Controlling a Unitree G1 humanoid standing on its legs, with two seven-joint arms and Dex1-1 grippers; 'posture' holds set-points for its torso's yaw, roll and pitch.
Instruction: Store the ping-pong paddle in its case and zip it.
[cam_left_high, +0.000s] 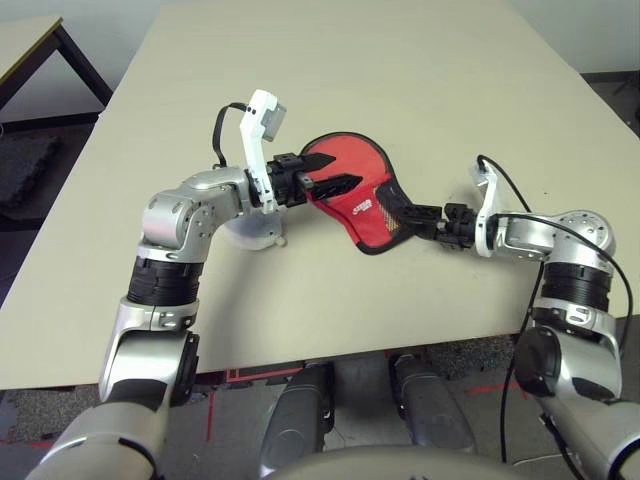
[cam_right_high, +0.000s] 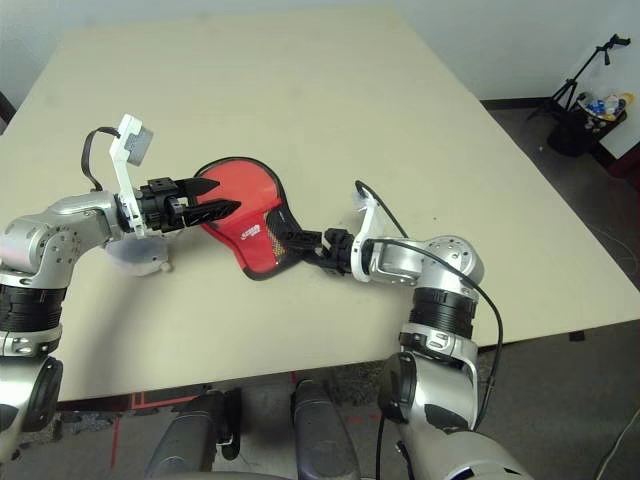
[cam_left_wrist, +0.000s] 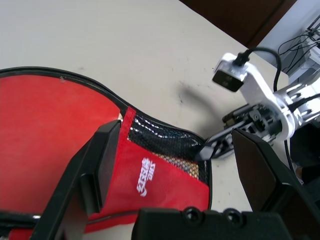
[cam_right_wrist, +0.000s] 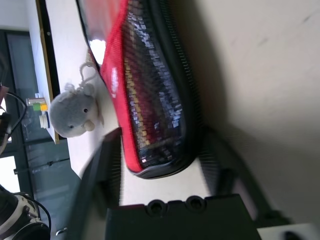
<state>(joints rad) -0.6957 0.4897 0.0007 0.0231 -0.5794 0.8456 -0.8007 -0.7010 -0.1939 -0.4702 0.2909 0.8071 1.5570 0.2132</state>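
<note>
Case: lies flat on the table, centre of the head view; red face up, mesh pocket and white logo toward the narrow end.
Ping-pong paddle: judged to be inside the case; striped wood shows through the mesh in the left wrist view.
Zipper: black rim appears still open along the near-left side; the full run cannot be confirmed.
Left gripper: fingers spread, poised over the round end of the case, left of centre.
Right gripper: fingers parted, straddling the narrow end, right of centre.
Soft toy: grey lump on a cord, beside the case.
Progress: storage done; zipping not yet finished, by judgement.
</note>
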